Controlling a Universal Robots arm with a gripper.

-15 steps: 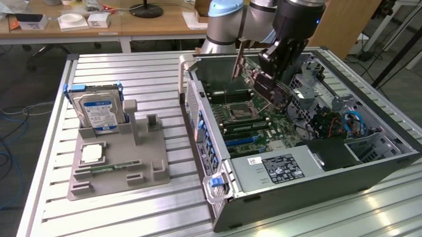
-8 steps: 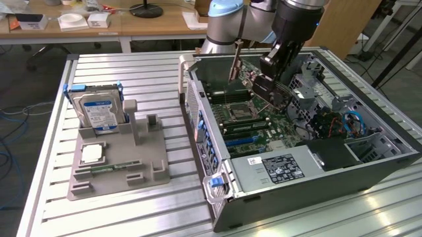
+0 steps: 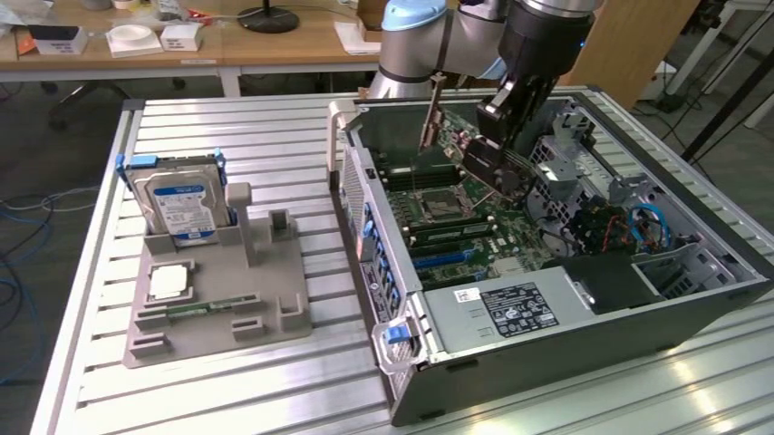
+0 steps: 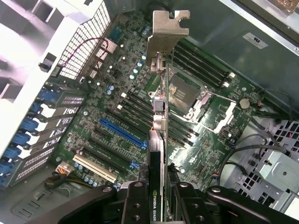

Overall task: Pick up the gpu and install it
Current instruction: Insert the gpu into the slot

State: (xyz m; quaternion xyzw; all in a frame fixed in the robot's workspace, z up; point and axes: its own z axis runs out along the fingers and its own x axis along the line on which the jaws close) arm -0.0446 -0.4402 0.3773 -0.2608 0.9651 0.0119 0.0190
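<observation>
Pickup is done: the hand (image 4: 161, 201) is closed partway, clamping the gpu (image 4: 159, 140), which hangs edge-on above the motherboard (image 4: 117, 112) inside the open case (image 3: 508, 381) — apart from any slot, so seating it remains.

1. Black on the gpu (image 4: 158, 144), bare silver on its end bracket (image 4: 167, 30).
2. Green across the motherboard (image 4: 112, 88), with one bright blue slot (image 4: 122, 132).
3. Silver on the hard drive (image 3: 169, 181), blue-white label (image 3: 188, 217), blue frame (image 3: 126, 168).
4. Plain grey on the holder (image 3: 272, 313).
5. Silver ribbed stripes along the table (image 3: 242, 136).
</observation>
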